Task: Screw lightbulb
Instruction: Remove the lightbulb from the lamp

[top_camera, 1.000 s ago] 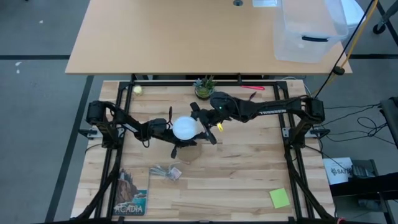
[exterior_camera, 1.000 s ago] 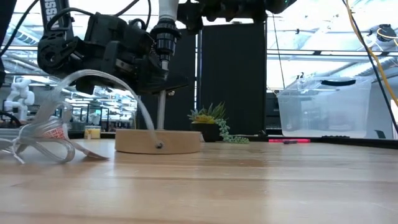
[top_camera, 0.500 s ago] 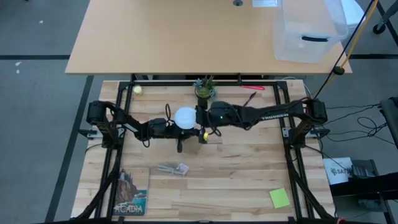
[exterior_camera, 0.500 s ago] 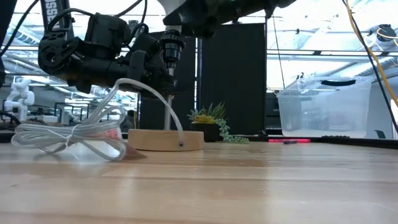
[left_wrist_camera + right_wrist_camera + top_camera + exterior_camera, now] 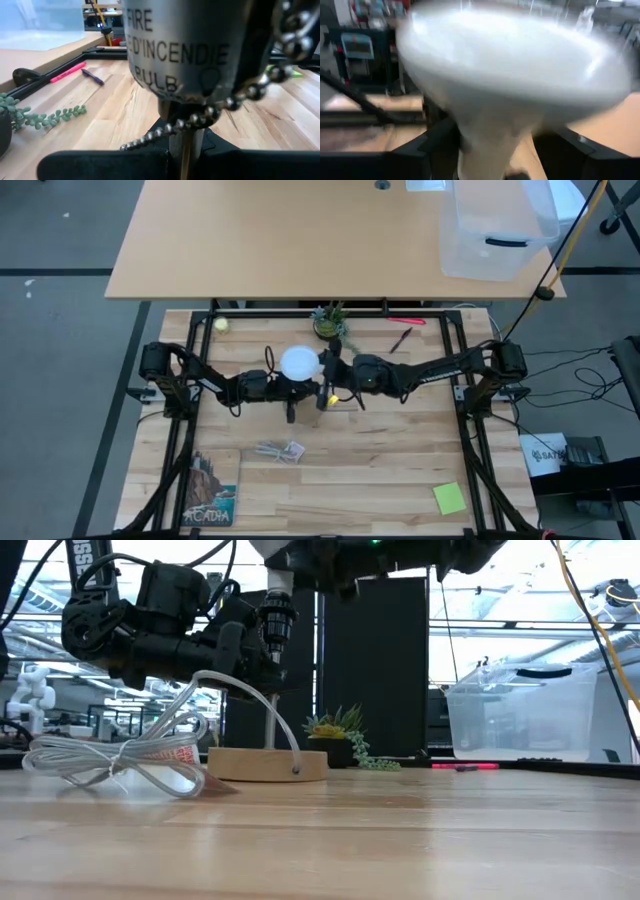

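Gripping the lightbulb point(image 5: 299, 363) over the socket point(image 5: 275, 618), right claw point(image 5: 325, 370)

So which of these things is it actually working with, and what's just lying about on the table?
In use:
- lightbulb
- wooden stand with its socket
- left hand, on the stand's stem
- right hand, by the bulb

Lying about:
- potted plant
- pink pen
- yellow sticky note
- booklet
- stand's coiled cord
- small yellow ball
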Available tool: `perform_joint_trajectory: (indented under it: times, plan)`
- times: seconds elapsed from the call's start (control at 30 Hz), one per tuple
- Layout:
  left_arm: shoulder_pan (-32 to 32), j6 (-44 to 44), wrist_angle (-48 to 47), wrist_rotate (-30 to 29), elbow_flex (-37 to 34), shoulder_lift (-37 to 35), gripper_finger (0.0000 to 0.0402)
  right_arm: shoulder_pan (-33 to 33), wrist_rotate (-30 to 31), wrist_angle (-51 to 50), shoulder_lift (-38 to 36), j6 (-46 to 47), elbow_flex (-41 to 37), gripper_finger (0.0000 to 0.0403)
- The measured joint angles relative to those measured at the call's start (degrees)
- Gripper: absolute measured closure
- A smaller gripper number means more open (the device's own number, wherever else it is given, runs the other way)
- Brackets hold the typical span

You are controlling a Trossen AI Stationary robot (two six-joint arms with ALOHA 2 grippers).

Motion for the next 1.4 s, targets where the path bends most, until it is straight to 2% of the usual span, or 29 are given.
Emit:
perform_joint_trajectory:
  times: [0.23,0.33,0.5,0.7,0.87,1.0,1.3,1.4]
  plan:
    - [0.0,-0.3,0.0,0.1,0.0,0.0,0.0379,-0.5,-0.6,2.2,0.2,-1.3,0.0,0.0186]
    - [0.1,-0.3,0.0,1.6,0.0,0.0,0.0379,-1.1,-2.8,1.9,0.2,-1.6,0.0,0.0191]
    - [0.0,-0.3,-0.1,6.0,0.0,0.0,0.0379,-2.3,-11.0,1.5,0.2,-1.5,0.0,0.0207]
    - [0.0,0.0,0.5,13.9,0.0,0.0,0.0379,-4.2,-21.0,1.4,0.1,-2.0,0.0,0.0214]
    - [0.0,1.2,0.6,17.7,0.0,0.0,0.0379,-5.9,-29.6,1.6,0.1,-4.1,0.0,0.0214]
    - [0.0,1.0,0.5,19.7,0.5,0.0,0.0379,-7.5,-33.9,2.4,0.2,-5.1,0.0,0.0217]
    - [0.9,2.3,-3.7,26.5,3.4,0.0,0.0379,-9.9,-47.4,6.6,4.6,-4.3,2.2,0.0216]
    - [1.3,2.9,-4.2,26.8,3.5,0.0,0.0379,-10.3,-49.4,7.5,5.3,-4.3,2.6,0.0213]
